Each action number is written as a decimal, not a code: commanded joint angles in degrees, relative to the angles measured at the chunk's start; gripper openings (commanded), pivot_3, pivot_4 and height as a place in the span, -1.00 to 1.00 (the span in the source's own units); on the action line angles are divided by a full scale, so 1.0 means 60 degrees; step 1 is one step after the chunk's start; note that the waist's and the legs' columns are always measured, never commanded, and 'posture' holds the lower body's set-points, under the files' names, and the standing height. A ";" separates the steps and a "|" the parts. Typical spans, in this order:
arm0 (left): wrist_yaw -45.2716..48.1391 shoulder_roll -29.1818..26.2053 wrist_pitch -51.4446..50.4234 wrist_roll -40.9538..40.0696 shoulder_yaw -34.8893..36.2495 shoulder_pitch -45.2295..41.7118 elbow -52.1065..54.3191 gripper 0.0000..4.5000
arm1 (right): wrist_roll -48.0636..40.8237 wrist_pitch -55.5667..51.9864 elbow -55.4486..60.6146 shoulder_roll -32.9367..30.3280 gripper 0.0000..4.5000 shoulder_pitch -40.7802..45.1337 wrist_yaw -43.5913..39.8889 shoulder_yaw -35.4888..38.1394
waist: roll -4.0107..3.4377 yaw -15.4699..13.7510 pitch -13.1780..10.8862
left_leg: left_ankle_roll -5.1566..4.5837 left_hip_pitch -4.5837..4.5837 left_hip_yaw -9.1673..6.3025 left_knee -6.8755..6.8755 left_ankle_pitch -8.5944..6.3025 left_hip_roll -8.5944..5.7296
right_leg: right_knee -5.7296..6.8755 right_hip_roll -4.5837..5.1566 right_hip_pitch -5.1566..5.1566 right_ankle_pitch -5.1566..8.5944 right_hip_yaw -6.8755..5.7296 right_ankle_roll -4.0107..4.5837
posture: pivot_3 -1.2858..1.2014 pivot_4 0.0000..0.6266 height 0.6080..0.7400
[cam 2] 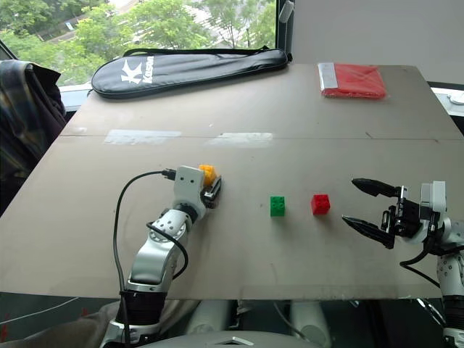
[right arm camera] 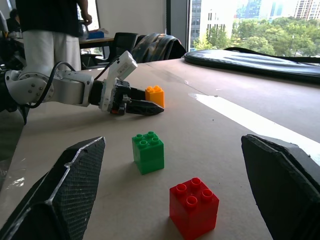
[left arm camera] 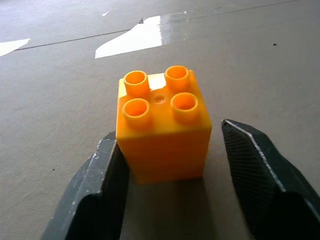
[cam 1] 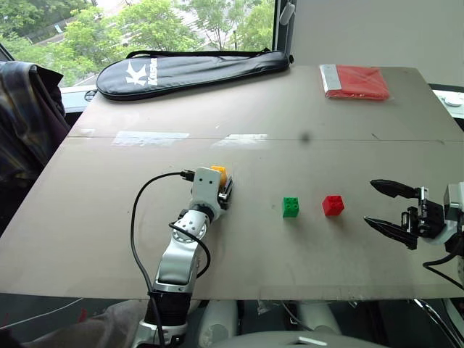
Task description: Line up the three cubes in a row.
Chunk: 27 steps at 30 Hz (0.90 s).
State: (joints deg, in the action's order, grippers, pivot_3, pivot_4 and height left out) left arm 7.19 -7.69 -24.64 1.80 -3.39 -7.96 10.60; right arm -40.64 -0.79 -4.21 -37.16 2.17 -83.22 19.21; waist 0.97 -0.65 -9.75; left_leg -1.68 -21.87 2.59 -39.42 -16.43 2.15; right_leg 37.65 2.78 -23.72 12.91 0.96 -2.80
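Observation:
The yellow cube (left arm camera: 162, 130) stands upright on the table between the fingers of my left gripper (cam 1: 225, 190). One finger (left arm camera: 107, 165) touches its side, and a narrow gap shows at the other finger (left arm camera: 255, 165), so the jaws are open around it. To the right of it the green cube (cam 1: 291, 206) and the red cube (cam 1: 333, 205) sit side by side, a small gap apart. Right of the red cube, my right gripper (cam 1: 371, 201) hovers wide open and empty, pointing toward the cubes.
A long black racket bag (cam 1: 188, 71) lies across the far left of the table (cam 1: 304, 109). A flat red packet (cam 1: 355, 82) sits at the far right. A plaid garment (cam 1: 22, 123) hangs on a chair to the left. A person (right arm camera: 50, 30) stands beyond the table.

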 commanded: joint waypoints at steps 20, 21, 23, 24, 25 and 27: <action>0.8726 -0.3493 0.3450 -0.2620 -0.1037 -0.0798 -0.1768 -0.42 | -0.0021 -0.0151 0.0399 -0.0217 1.00 -0.0005 0.0031 0.0135 | -0.0002 -0.0039 -0.0003 | 0.0001 -0.0021 0.0023 0.0005 0.0000 0.0002 | -0.0015 0.0007 -0.0012 0.0007 -0.0013 0.0013 | 0.03 -0.52 0.52; 0.9194 -0.3576 0.3532 -0.2679 -0.1170 -0.1017 -0.2033 -0.42 | -0.0012 -0.0144 0.0388 -0.0224 1.00 -0.0016 0.0014 0.0131 | -0.0002 -0.0046 -0.0003 | 0.0000 -0.0025 0.0025 0.0003 0.0000 0.0000 | -0.0019 0.0008 -0.0012 0.0007 -0.0013 0.0013 | 0.03 -0.52 0.52; 1.0212 -0.3555 0.4255 -0.2497 -0.1572 -0.1790 -0.3121 -0.42 | -0.0009 -0.0126 0.0385 -0.0235 1.00 -0.0042 0.0008 0.0149 | -0.0002 -0.0028 -0.0003 | 0.0000 -0.0031 0.0026 0.0001 0.0000 -0.0004 | -0.0028 0.0007 -0.0013 0.0007 -0.0015 0.0012 | 0.03 -0.52 0.52; 1.0671 -0.3497 0.4829 -0.2250 -0.1820 -0.2300 -0.3899 -0.42 | -0.0014 -0.0114 0.0391 -0.0237 1.00 -0.0048 0.0016 0.0161 | -0.0001 -0.0036 -0.0003 | 0.0000 -0.0032 0.0027 0.0002 0.0000 -0.0004 | -0.0032 0.0007 -0.0012 0.0006 -0.0014 0.0012 | 0.03 -0.52 0.52; 1.1035 -0.3427 0.5357 -0.2026 -0.2028 -0.2765 -0.4636 -0.42 | -0.0018 -0.0103 0.0406 -0.0239 1.00 -0.0064 0.0023 0.0171 | 0.0000 -0.0027 -0.0003 | 0.0000 -0.0034 0.0026 0.0001 0.0000 -0.0007 | -0.0034 0.0004 -0.0012 0.0007 -0.0019 0.0012 | 0.03 -0.52 0.52; 1.1527 -0.3243 0.6009 -0.1856 -0.2216 -0.3414 -0.5683 -0.42 | -0.0029 -0.0084 0.0453 -0.0249 1.00 -0.0114 0.0028 0.0194 | 0.0000 -0.0010 -0.0003 | 0.0000 -0.0039 0.0020 0.0002 0.0000 -0.0005 | -0.0037 0.0000 -0.0012 0.0006 -0.0022 0.0012 | 0.03 -0.52 0.52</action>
State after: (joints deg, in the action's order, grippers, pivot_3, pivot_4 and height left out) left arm 72.71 -28.09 6.57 -10.19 -15.70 -26.01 -18.64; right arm -40.41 -1.86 -3.16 -37.89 1.61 -82.76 18.95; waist 0.97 -0.71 -9.77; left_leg -1.68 -22.10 2.72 -39.37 -16.43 2.13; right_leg 37.40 2.76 -23.80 12.94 0.84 -2.73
